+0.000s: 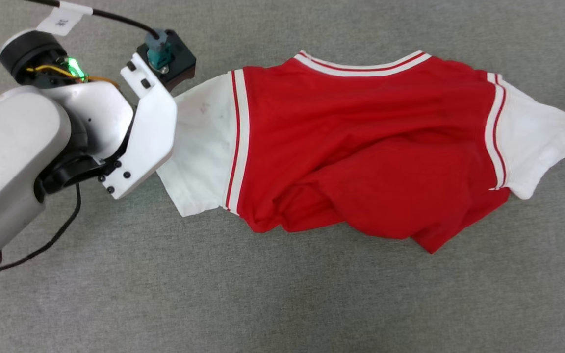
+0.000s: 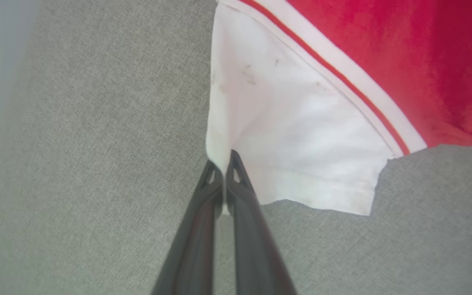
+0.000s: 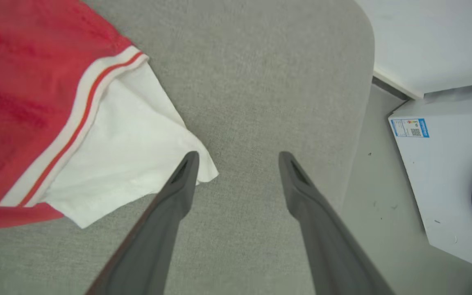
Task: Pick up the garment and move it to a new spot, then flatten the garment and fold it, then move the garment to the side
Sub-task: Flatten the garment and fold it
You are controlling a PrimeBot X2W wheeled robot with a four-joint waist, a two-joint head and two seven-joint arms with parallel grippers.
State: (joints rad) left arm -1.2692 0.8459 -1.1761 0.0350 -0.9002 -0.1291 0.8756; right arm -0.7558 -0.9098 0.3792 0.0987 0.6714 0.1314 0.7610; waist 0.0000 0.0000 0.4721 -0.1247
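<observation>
On the far left of my head view I count one arm, my left arm (image 1: 17, 142), pale and bent toward the one garment (image 1: 361, 147) on the grey desk (image 1: 282, 304). The left wrist view shows what the head view hides behind the wrist housing: the left claw (image 2: 223, 164) has its two fingers pressed together on the edge of the left sleeve (image 2: 293, 143), with a strip of white cloth caught between them. The garment has two white sleeves, each joined to the red body by a white band with a red stripe. It lies with a plain red face up, and the hem side nearest me is bunched in folds. Its long axis runs across the head view from the left sleeve (image 1: 204, 147) to the right sleeve (image 1: 537, 142), and the collar trim (image 1: 361, 66) points away from me, toward the top of that view. The right wrist view gives me the right claw (image 3: 239, 157), its two fingers spread wide above the desk. One fingertip is at the corner of the right sleeve (image 3: 129, 151), but I cannot tell if it touches. Only this view shows the rounded desk corner, the floor (image 3: 375, 205) below it, and one white box (image 3: 445, 172) with one blue label (image 3: 410, 128).
</observation>
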